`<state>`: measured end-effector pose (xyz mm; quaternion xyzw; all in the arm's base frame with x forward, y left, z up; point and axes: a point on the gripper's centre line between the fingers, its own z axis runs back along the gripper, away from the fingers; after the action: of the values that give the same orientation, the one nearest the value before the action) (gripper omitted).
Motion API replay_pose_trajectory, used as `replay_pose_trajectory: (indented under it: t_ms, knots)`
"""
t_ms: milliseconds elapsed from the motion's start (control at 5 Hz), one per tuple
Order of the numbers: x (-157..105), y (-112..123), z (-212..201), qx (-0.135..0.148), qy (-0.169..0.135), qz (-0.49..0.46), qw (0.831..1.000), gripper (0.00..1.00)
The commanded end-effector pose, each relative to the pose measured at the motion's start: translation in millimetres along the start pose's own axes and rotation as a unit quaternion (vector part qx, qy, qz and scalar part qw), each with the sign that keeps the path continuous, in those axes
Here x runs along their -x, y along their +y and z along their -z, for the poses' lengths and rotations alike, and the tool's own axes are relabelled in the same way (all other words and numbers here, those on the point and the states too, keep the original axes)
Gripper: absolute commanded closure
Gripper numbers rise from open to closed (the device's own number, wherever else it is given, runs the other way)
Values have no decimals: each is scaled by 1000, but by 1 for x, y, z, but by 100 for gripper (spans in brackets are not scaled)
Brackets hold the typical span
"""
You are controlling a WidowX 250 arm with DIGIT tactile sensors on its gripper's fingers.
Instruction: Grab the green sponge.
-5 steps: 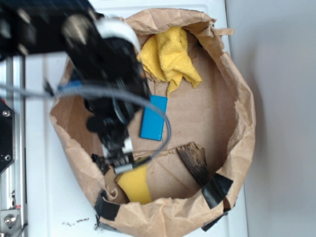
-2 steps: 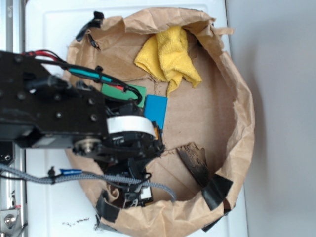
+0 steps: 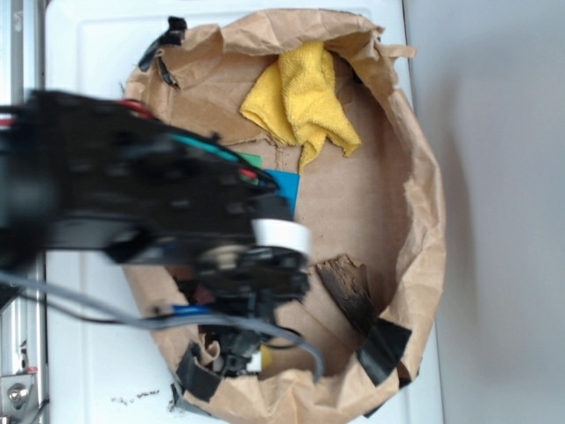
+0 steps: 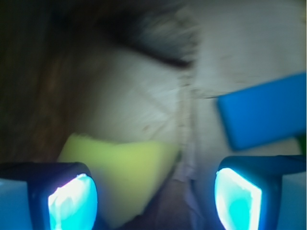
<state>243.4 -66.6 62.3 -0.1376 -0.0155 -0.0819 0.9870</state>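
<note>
Jaws spread, gripper [image 4: 156, 194] low over yellow sponge [image 4: 122, 175] | sponge lies by paper bag's [image 3: 424, 265] near wall | blue block [image 4: 264, 115] just beside; open cardboard floor beyond

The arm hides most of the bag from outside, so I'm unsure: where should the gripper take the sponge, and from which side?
Judging by the wrist view, grip the green sponge by the blue block, coming straight down. It lies flat, beyond the right finger of the open gripper, so centre first.
</note>
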Motion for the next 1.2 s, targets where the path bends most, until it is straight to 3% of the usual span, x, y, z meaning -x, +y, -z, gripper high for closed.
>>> replay_pose_trajectory:
  t_ms: [0, 200, 400, 600, 1000]
  knots:
    - [-16, 3, -23, 52, 34, 104, 993, 0]
    - [-3, -5, -20, 30, 20, 154, 987, 0]
    - [5, -9, -3, -16, -9, 211, 977, 0]
    - [10, -9, 15, -46, -19, 227, 973, 0]
    - [20, -7, 41, -61, 21, 226, 972, 0]
